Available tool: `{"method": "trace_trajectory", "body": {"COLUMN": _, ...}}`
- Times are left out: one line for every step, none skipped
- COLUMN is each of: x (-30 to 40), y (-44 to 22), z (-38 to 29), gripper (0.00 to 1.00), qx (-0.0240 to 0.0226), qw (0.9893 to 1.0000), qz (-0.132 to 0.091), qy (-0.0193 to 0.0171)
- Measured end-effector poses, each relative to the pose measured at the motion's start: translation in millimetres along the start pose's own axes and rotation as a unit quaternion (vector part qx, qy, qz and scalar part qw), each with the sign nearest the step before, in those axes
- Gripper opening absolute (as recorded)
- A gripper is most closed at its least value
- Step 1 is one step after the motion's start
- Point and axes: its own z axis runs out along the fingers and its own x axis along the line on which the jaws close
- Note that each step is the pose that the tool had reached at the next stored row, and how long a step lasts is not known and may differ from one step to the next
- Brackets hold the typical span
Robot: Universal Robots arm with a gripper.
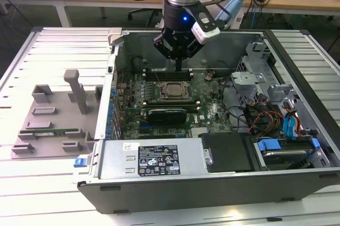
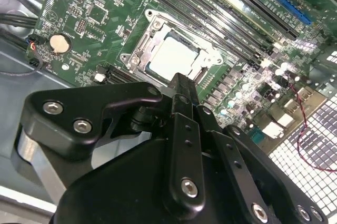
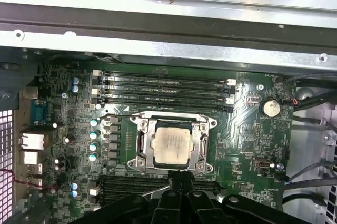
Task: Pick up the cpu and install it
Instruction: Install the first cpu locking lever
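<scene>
cpu (image 3: pixel 172 145) seated in mobo socket (image 3: pixel 141 145), hand (image 1: pixel 178 68) just above, fingers together, empty

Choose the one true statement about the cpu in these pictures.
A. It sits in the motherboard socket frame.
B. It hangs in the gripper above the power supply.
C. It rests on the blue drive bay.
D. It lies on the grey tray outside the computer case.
A: in both wrist views the cpu lies flat inside the metal socket frame on the motherboard, with the gripper just beside it.

open computer case (image 1: pixel 297 125) | grey fixture tray (image 1: pixel 48 125) | memory slots (image 3: pixel 163 89)
</scene>
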Motion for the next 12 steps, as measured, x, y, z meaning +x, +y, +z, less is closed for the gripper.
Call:
{"method": "trace_trajectory", "body": {"x": 0.0, "y": 0.0, "z": 0.0, "gripper": 0.11, "qx": 0.0, "qw": 1.0, "qz": 0.0, "qy": 0.0}}
{"method": "trace_trajectory", "body": {"x": 0.0, "y": 0.0, "z": -0.1, "gripper": 0.11, "qx": 0.0001, "qw": 1.0, "qz": 0.0, "qy": 0.0001}}
{"method": "trace_trajectory", "body": {"x": 0.0, "y": 0.0, "z": -0.1, "gripper": 0.11, "qx": 0.0001, "qw": 1.0, "qz": 0.0, "qy": 0.0001}}
{"method": "trace_trajectory", "body": {"x": 0.0, "y": 0.0, "z": -0.1, "gripper": 0.11, "qx": 0.0001, "qw": 1.0, "qz": 0.0, "qy": 0.0001}}
{"method": "trace_trajectory", "body": {"x": 0.0, "y": 0.0, "z": -0.1, "gripper": 0.11, "qx": 0.0001, "qw": 1.0, "qz": 0.0, "qy": 0.0001}}
{"method": "trace_trajectory", "body": {"x": 0.0, "y": 0.0, "z": -0.1, "gripper": 0.11, "qx": 0.0002, "qw": 1.0, "qz": 0.0, "qy": 0.0001}}
{"method": "trace_trajectory", "body": {"x": 0.0, "y": 0.0, "z": -0.1, "gripper": 0.11, "qx": 0.0002, "qw": 1.0, "qz": 0.0, "qy": 0.0001}}
{"method": "trace_trajectory", "body": {"x": 0.0, "y": 0.0, "z": -0.1, "gripper": 0.11, "qx": 0.0002, "qw": 1.0, "qz": 0.0, "qy": 0.0001}}
{"method": "trace_trajectory", "body": {"x": 0.0, "y": 0.0, "z": -0.1, "gripper": 0.11, "qx": 0.0002, "qw": 1.0, "qz": 0.0, "qy": 0.0001}}
{"method": "trace_trajectory", "body": {"x": 0.0, "y": 0.0, "z": -0.1, "gripper": 0.11, "qx": 0.0002, "qw": 1.0, "qz": 0.0, "qy": 0.0001}}
{"method": "trace_trajectory", "body": {"x": 0.0, "y": 0.0, "z": -0.1, "gripper": 0.11, "qx": 0.0002, "qw": 1.0, "qz": 0.0, "qy": 0.0001}}
{"method": "trace_trajectory", "body": {"x": 0.0, "y": 0.0, "z": -0.1, "gripper": 0.11, "qx": 0.0002, "qw": 1.0, "qz": 0.0, "qy": 0.0001}}
